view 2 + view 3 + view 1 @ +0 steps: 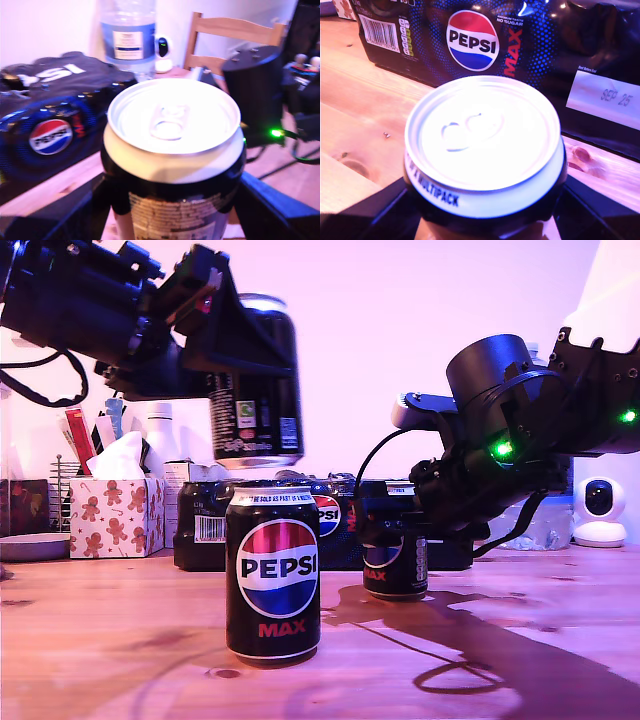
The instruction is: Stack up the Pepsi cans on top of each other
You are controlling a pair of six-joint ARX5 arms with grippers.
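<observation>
Stacking progress: nothing was stacked yet; all three loose Pepsi cans were apart from one another, as far as the exterior view showed.
Standing can: the front can [273, 573] stood upright and alone on the wooden table [120, 640], near the middle of the exterior view, with nothing on its lid.
Raised can: the lifted can [257, 382] hung in the air above and slightly toward the exterior view's left of the front can, tilted a little and clear of it.
First gripper: my first gripper [235, 365] was clamped around the lifted can; in the first wrist view its dark fingers flanked the can body [172, 165] on both sides.
Third can: the back can [395, 562] rested on the table in front of the plastic-wrapped multipack [205, 525], toward the exterior view's right of the front can.
Second gripper: my second gripper [400, 515] was closed around the back can; the second wrist view showed its silver lid [482, 132] between the dark fingers, though whether the can was lifted off the wood I could not tell.
Done so far: two cans appeared to be gripped, one of them raised to stacking height.
Left to do: by my judgement, the lifted can needed lining up over the front can's rim and setting down, and the back can needed placing on top after that.
Risk: a tilted landing on the narrow rim would likely tip the front can.
</observation>
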